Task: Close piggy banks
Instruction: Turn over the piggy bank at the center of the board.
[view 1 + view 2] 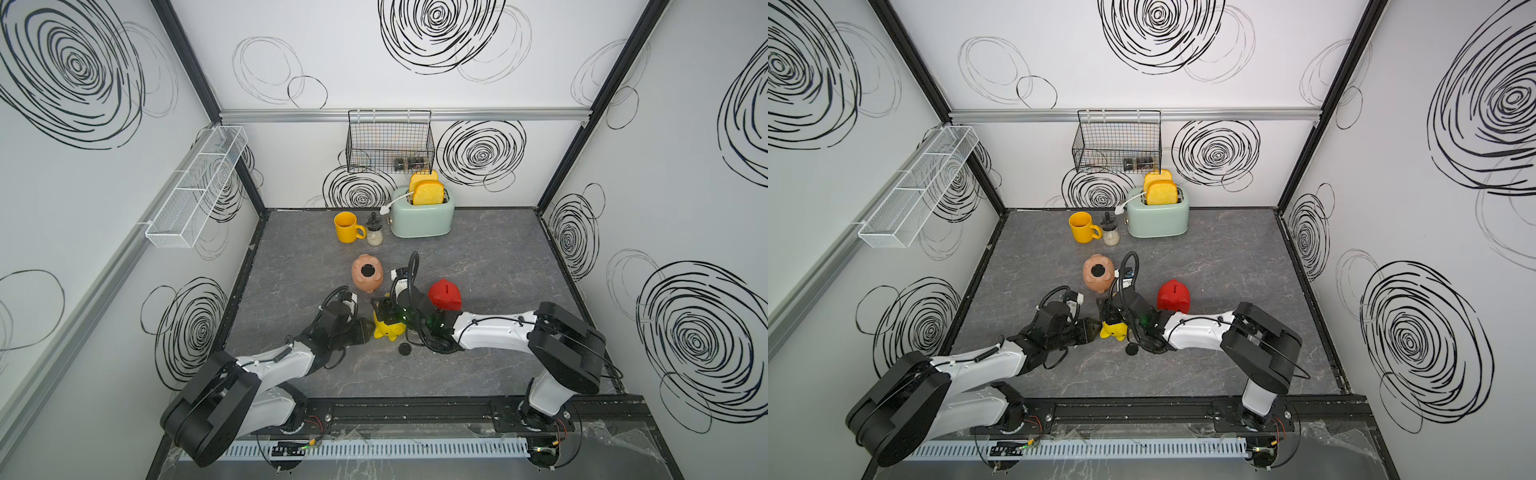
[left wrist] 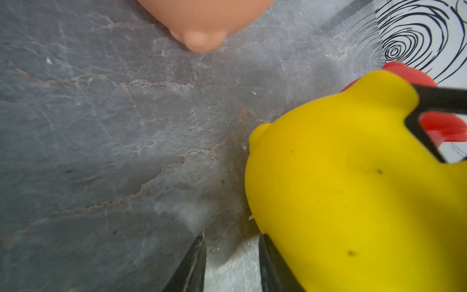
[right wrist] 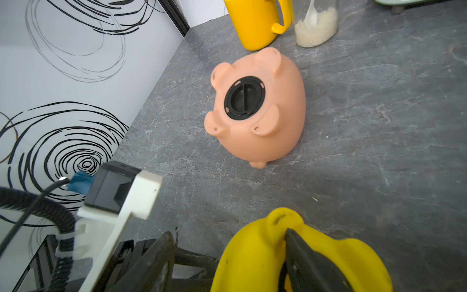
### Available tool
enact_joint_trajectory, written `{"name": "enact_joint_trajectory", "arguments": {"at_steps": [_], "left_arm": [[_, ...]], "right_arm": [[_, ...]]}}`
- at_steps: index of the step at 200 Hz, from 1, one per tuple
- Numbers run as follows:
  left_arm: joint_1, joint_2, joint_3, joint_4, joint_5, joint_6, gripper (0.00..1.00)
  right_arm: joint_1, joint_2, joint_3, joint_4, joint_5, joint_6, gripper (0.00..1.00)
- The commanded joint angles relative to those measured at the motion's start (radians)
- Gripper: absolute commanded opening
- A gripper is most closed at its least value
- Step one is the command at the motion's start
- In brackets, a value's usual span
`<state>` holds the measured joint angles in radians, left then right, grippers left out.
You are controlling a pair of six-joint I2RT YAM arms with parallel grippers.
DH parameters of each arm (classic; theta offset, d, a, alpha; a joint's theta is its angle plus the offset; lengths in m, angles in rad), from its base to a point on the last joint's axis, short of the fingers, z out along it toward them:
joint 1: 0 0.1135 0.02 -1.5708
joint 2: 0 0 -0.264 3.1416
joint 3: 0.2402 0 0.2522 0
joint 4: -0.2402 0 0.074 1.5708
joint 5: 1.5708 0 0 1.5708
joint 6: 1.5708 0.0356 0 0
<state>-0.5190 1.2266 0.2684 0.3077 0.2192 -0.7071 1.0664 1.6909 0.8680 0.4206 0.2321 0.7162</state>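
The yellow piggy bank [image 1: 390, 330] [image 2: 353, 189] lies tipped over mid-table between both arms. My right gripper [image 3: 230, 233] [image 1: 384, 307] is open above it: one finger rests on its belly by a leg, while the other stands off its flank. My left gripper [image 2: 231, 235] [image 1: 363, 330] is partly open, one finger against the yellow pig's side, with only table between the tips. The pale pink piggy bank [image 3: 275, 121] [image 1: 367, 274] lies belly up with a black plug [image 3: 243, 97] in its hole. The red piggy bank [image 1: 444, 294] [image 1: 1174, 296] stands behind my right wrist.
A loose black plug [image 1: 404, 348] [image 1: 1132, 349] lies on the table in front of the yellow pig. At the back stand a yellow mug [image 1: 347, 226], a small jar [image 1: 375, 235] and a green toaster [image 1: 422, 216]. A wire basket [image 1: 390, 141] hangs on the back wall.
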Motion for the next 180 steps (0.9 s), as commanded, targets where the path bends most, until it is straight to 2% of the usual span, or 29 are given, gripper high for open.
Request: {"name": "enact_joint_trajectory", "arguments": {"at_steps": [1, 180], "left_arm": [[-0.015, 0.005, 0.015, 0.081, 0.014, 0.000, 0.39], [-0.015, 0.012, 0.013, 0.054, -0.020, 0.021, 0.40]], "right_arm": [[0.023, 0.033, 0.025, -0.032, -0.045, 0.004, 0.70], [0.052, 0.015, 0.071, -0.083, -0.073, 0.003, 0.70]]}}
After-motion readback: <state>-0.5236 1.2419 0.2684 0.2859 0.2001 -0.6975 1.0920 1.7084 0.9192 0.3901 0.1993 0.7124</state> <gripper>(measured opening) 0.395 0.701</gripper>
